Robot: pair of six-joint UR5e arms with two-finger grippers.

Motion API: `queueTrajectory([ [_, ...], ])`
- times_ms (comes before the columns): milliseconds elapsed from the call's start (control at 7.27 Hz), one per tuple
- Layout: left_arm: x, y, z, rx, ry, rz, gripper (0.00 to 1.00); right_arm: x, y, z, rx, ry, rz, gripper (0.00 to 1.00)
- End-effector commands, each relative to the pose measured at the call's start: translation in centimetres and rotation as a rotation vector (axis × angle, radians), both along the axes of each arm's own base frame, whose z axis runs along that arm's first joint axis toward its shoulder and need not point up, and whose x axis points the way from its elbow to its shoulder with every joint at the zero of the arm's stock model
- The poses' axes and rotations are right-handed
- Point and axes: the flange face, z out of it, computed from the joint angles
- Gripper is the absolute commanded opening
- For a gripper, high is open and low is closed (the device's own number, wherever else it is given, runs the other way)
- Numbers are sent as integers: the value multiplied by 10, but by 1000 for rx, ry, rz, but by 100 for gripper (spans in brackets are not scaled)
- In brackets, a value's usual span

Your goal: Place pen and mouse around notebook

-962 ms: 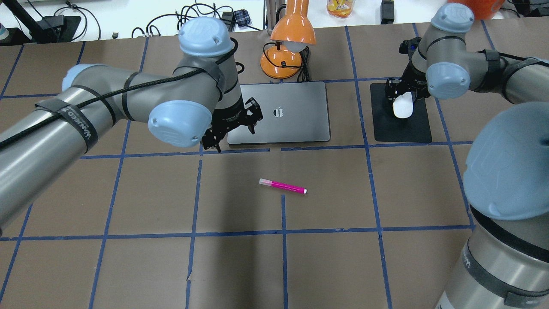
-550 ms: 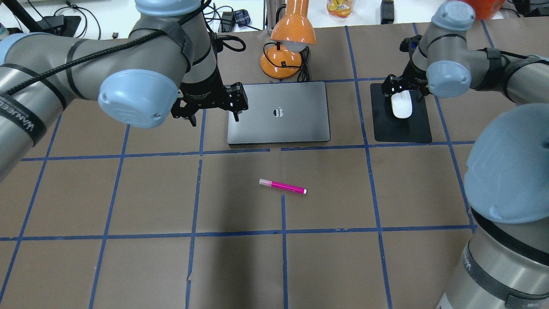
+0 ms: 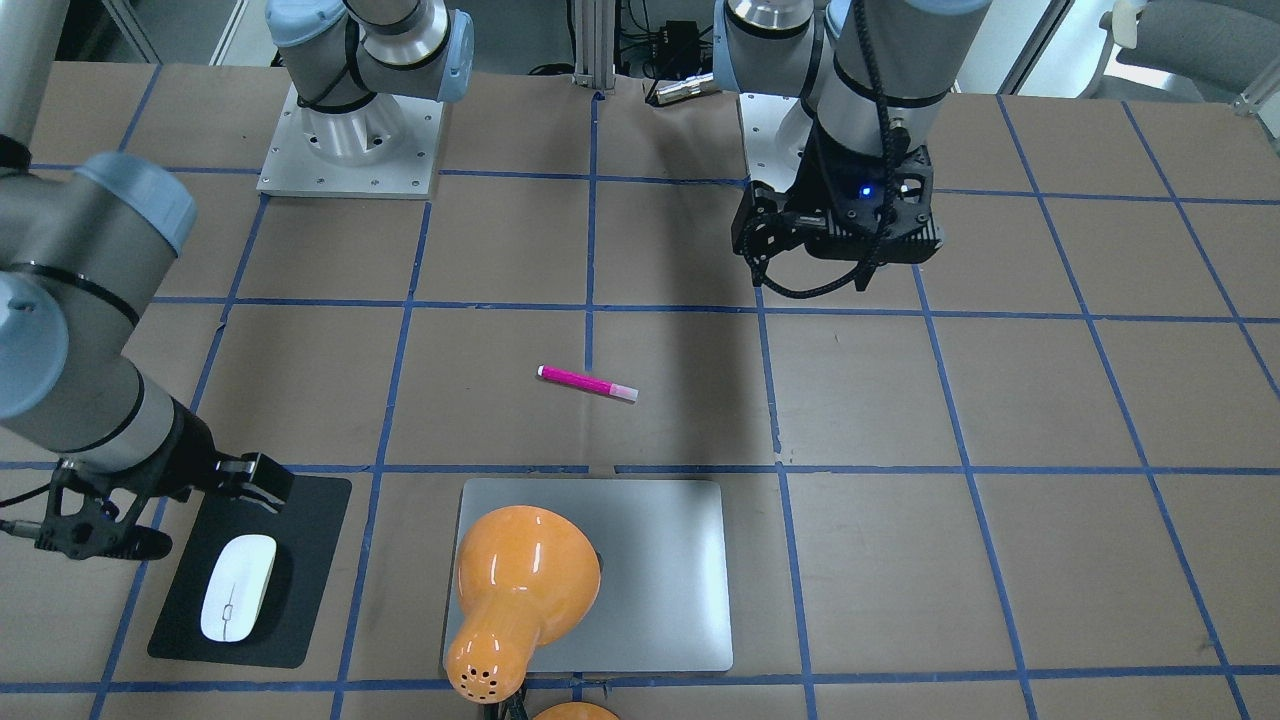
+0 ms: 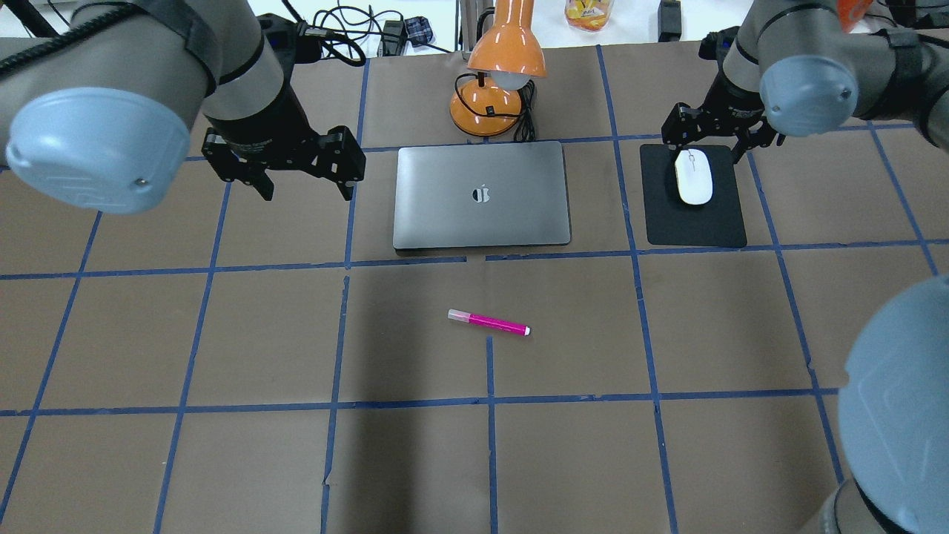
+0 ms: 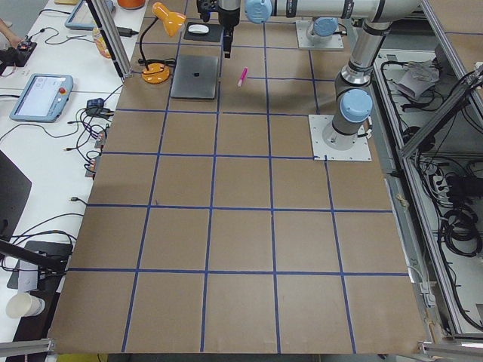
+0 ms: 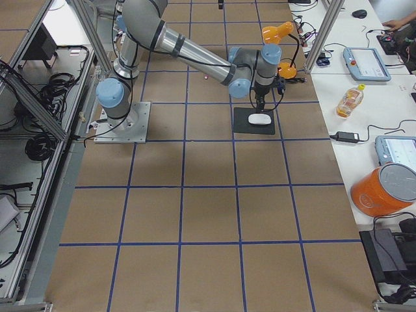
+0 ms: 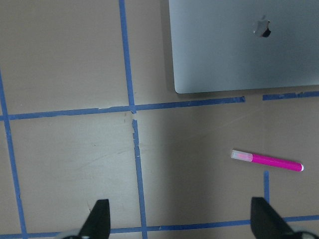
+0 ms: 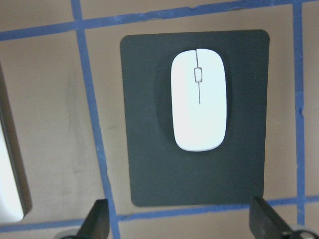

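The pink pen lies on the brown table in front of the silver notebook, apart from it. To the notebook's right the white mouse rests on a black mat. My left gripper hangs open and empty above the table, left of the notebook. In the left wrist view the pen and the notebook's corner show ahead of the spread fingertips. My right gripper hovers open above the far end of the mouse, not touching it.
An orange desk lamp stands behind the notebook, and its shade covers part of the notebook in the front-facing view. Blue tape lines grid the table. Cables and boxes lie beyond the far edge.
My left gripper has swung left and away from the notebook's left edge. My right gripper has lifted off and backed away from the mouse, which stays on the mat. The pen has not moved.
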Motion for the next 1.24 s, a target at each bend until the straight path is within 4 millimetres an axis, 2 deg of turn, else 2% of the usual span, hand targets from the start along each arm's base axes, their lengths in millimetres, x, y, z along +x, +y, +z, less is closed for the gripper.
queueTrajectory([
  [0, 12, 10, 11, -1, 2, 17, 100, 28, 44, 65, 33, 7, -18, 100],
  [138, 16, 6, 13, -9, 9, 25, 100, 30, 67, 87, 58, 4, -18, 100],
  [275, 16, 2, 6, 4, 2, 29, 100, 32, 87, 107, 74, 4, -19, 100],
  [550, 18, 4, 8, -2, 0, 32, 100, 37, 131, 148, 79, 4, -43, 100],
  [825, 17, 3, 11, -6, 4, 32, 100, 44, 143, 161, 73, 3, -36, 100],
  [1100, 17, 8, 10, -2, 6, 32, 100, 60, 147, 162, 74, 5, -4, 100],
])
